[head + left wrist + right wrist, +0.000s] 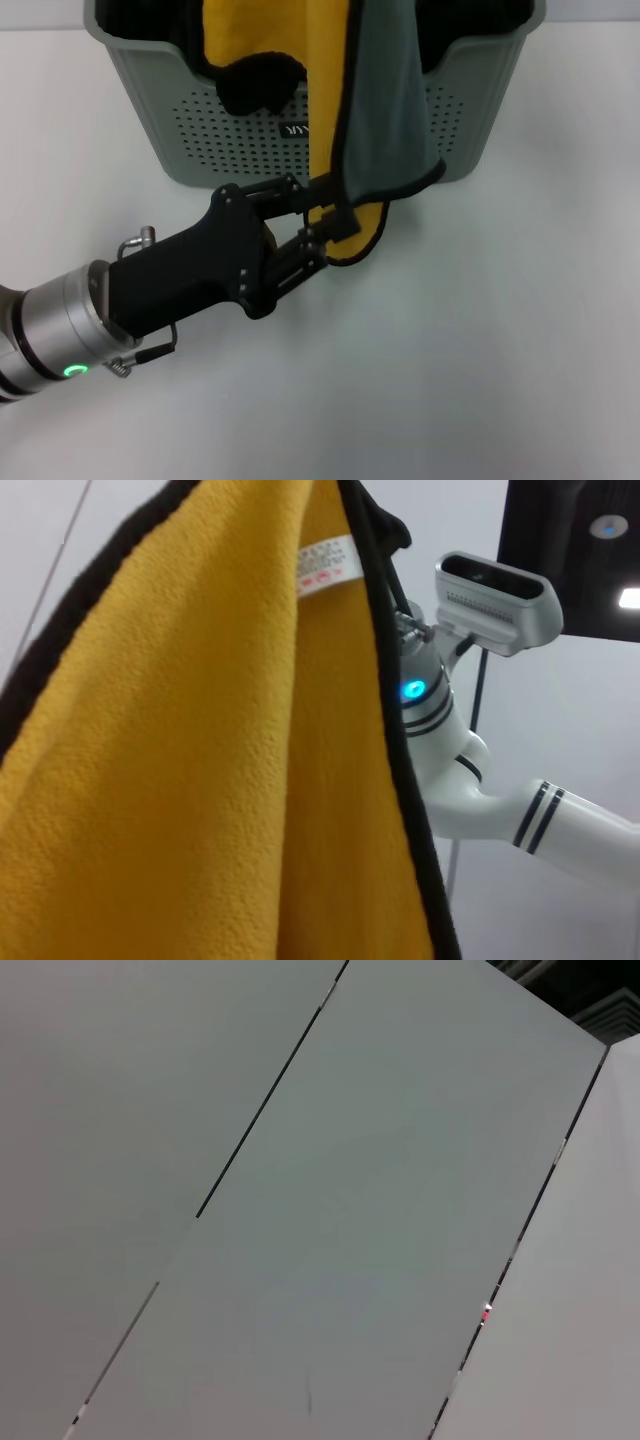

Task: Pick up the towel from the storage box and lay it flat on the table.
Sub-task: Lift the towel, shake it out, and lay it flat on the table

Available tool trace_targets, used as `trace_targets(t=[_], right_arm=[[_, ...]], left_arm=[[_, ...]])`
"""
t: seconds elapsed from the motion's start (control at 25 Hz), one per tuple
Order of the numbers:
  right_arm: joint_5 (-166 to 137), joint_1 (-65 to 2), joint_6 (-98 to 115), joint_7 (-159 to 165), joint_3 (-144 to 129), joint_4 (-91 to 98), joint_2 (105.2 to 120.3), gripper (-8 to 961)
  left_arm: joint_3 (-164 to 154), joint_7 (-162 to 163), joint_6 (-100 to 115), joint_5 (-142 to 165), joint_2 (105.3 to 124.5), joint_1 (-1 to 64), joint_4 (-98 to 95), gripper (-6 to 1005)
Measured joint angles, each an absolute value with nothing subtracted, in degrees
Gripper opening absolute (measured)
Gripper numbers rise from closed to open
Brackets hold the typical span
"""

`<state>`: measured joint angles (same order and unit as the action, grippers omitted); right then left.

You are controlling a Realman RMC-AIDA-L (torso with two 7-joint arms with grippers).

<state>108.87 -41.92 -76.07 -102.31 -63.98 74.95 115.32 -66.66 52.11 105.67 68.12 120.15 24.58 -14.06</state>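
The towel [385,110] hangs out over the dipped front rim of the storage box [200,130]. It shows a grey-green face, a yellow face and a black stitched border. Its lower end hangs above the table [480,350] in front of the box. My left gripper [330,228] is in front of the box, low over the table, opening at the towel's lower edge. In the left wrist view the yellow face of the towel [200,760] fills most of the picture, with a small white tag [328,565] near its border. My right gripper is out of view.
A black cloth [255,85] lies inside the box behind the rim. The box's dark label [297,130] is partly covered by the towel. The right wrist view shows only pale wall panels [300,1210].
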Motion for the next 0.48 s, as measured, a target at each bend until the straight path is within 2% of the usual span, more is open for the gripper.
trace_targets(t=[0.12,0.48], right_arm=[[108.8,-41.9,-75.5,-102.4,-64.0,74.7,115.32,84],[108.8,-42.2,-75.3,-102.4,-64.4,74.5,115.42,89]], left_arm=[[-67.3,52.1,105.7,67.9,120.12,24.5,-14.3,317],[-67.2,52.0,105.8,65.0,120.26,24.4,-14.0,315]])
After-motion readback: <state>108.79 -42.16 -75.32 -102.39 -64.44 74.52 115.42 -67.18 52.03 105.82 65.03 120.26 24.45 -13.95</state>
